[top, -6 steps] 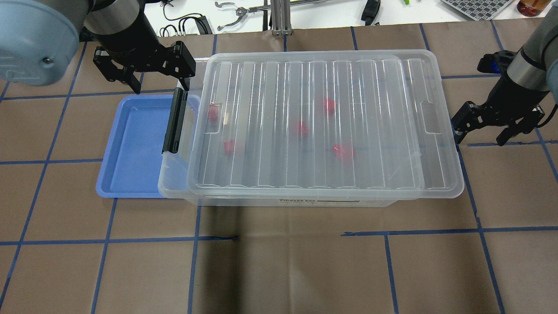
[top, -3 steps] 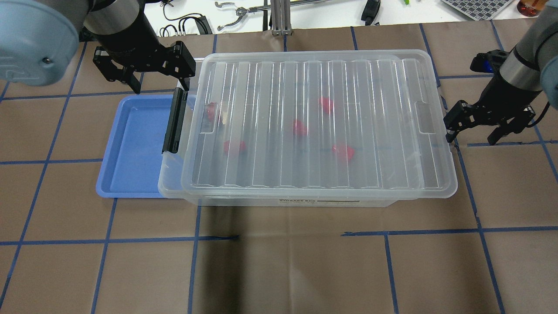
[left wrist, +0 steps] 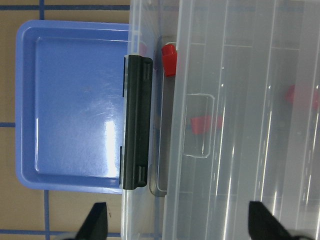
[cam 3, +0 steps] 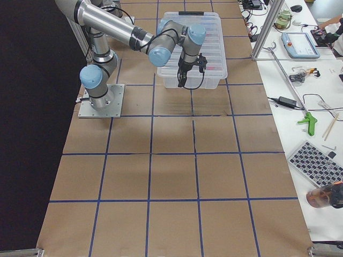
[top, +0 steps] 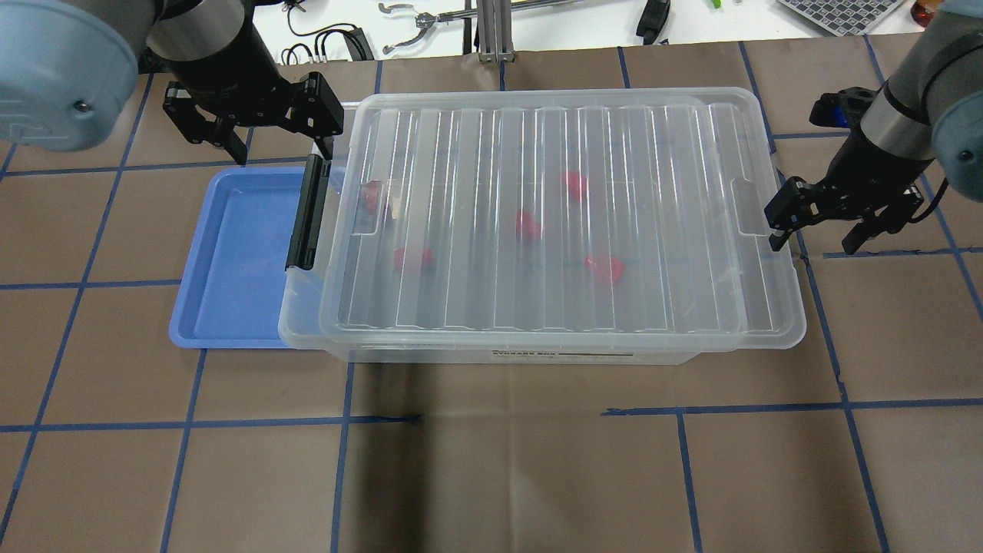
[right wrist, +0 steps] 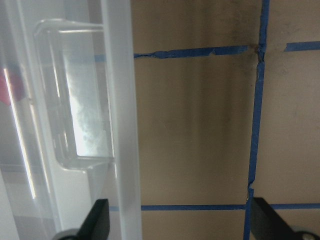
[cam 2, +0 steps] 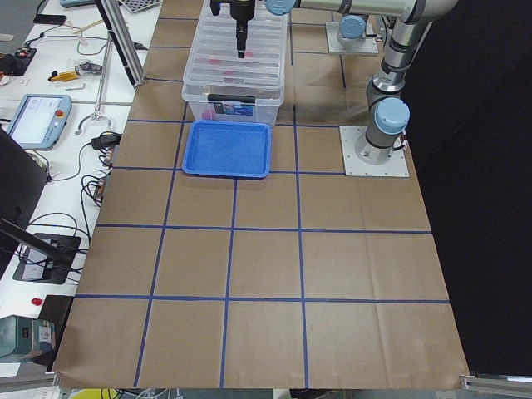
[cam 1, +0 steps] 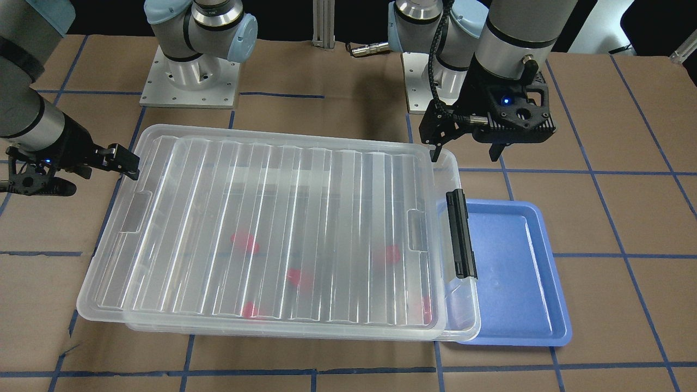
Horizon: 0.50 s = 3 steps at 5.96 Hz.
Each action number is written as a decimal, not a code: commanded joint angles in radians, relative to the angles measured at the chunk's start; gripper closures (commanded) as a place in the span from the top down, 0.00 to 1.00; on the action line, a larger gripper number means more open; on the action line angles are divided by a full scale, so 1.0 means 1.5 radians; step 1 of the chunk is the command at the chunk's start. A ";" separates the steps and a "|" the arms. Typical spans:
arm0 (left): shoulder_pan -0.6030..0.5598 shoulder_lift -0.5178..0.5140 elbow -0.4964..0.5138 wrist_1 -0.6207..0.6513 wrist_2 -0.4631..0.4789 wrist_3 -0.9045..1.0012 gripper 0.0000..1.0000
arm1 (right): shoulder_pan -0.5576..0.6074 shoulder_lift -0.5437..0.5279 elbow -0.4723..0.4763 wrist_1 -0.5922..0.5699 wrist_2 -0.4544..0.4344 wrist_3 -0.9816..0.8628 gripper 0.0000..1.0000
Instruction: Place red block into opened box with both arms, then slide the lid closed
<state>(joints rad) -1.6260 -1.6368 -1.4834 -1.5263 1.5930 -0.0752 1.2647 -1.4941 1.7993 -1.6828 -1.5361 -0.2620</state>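
Note:
The ribbed clear lid (top: 476, 146) lies over nearly all of the box (top: 298, 311). Only a narrow strip shows at the box's left end, by the black latch bar (top: 307, 211). Several red blocks lie inside, blurred under the lid, such as one red block (top: 528, 225). In the left wrist view another red block (left wrist: 169, 59) shows in the uncovered strip. My left gripper (top: 278, 138) hangs open over the box's far-left corner, holding nothing. My right gripper (top: 814, 234) is open at the lid's right edge, its inner finger (top: 776, 223) at the rim beside the lid tab (right wrist: 75, 100).
An empty blue tray (top: 238, 253) lies partly under the box's latch end. Brown paper with a blue tape grid covers the table (top: 491, 461). Tools and cables lie on the white bench (top: 537, 23) beyond the far edge.
The lid has slid a little to the left, narrowing the uncovered strip. My right gripper has moved left with it, ending over the lid's right rim. The left gripper stayed put.

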 commanded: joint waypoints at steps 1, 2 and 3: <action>0.000 0.000 0.000 0.000 0.000 0.000 0.98 | 0.013 0.000 0.000 0.000 0.041 0.002 1.00; 0.000 0.000 0.000 0.000 0.000 0.001 0.98 | 0.014 0.001 0.001 0.001 0.060 0.002 1.00; 0.000 0.000 0.000 0.000 0.000 0.001 0.98 | 0.015 0.001 0.003 0.002 0.077 0.001 1.00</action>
<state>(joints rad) -1.6260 -1.6368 -1.4833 -1.5263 1.5923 -0.0740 1.2850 -1.4930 1.8017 -1.6811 -1.4473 -0.2598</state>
